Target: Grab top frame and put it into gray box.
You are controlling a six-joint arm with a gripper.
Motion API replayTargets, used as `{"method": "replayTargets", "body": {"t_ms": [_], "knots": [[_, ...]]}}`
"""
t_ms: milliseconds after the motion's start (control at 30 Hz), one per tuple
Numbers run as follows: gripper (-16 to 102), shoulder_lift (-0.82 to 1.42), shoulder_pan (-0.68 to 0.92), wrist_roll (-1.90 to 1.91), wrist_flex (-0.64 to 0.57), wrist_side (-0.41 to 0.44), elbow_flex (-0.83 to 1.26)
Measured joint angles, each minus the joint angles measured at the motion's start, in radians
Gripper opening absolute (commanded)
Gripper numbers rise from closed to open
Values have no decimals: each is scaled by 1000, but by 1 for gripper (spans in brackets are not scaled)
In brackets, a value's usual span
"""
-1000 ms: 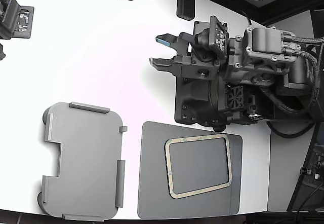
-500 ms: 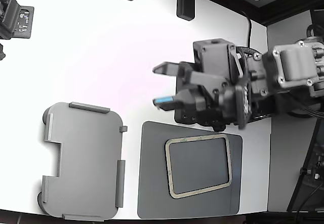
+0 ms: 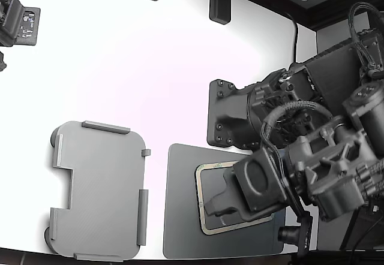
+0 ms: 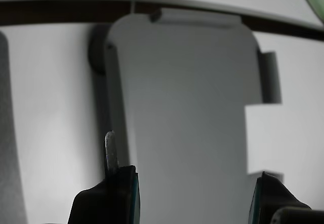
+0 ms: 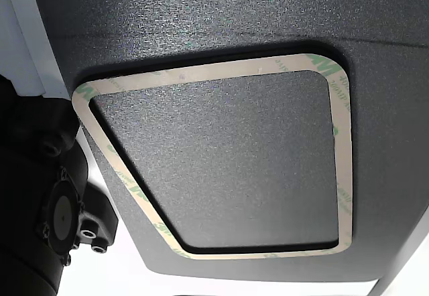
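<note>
One gripper (image 3: 217, 208), jaws spread, hangs over the top frame (image 3: 203, 200) (gray box (image 3: 99, 190) lies well apart).

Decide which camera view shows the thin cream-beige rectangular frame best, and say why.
The other view: the whole cream-beige frame lies unobstructed on the dark gray mat. In the exterior view the gripper covers part of it. The wrist view shows only the light gray tray.

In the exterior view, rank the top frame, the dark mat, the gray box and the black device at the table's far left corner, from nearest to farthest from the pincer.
1. Top frame: directly under the pincer.
2. Dark mat: beneath the frame, spreading around it.
3. Gray box: toward the exterior view's left, apart from the mat.
4. Black device: upper left corner, farthest.
</note>
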Motion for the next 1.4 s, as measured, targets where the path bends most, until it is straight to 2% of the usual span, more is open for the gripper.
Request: {"method": "replayTargets", "body": {"t_ms": [67, 200, 300, 400, 467, 700, 833, 933, 1033, 1067, 1233, 1400], "knots": [[87, -71, 48, -101, 87, -12, -66], [75, -147, 132, -255, 218, -8, -137], [80, -175, 204, -351, 273, 3, -172], [81, -235, 275, -434, 324, 25, -206], [77, -265, 325, -469, 330, 37, -206], [83, -385, 453, -480, 316, 15, -210], [74, -399, 518, -460, 262, 8, -146], [75, -414, 586, -446, 247, 32, -109], [80, -449, 635, -462, 265, 14, -112], [86, -463, 644, -471, 268, 5, -121], [99, -528, 681, -528, 282, -31, -170], [99, -583, 701, -537, 279, -61, -189]]}}
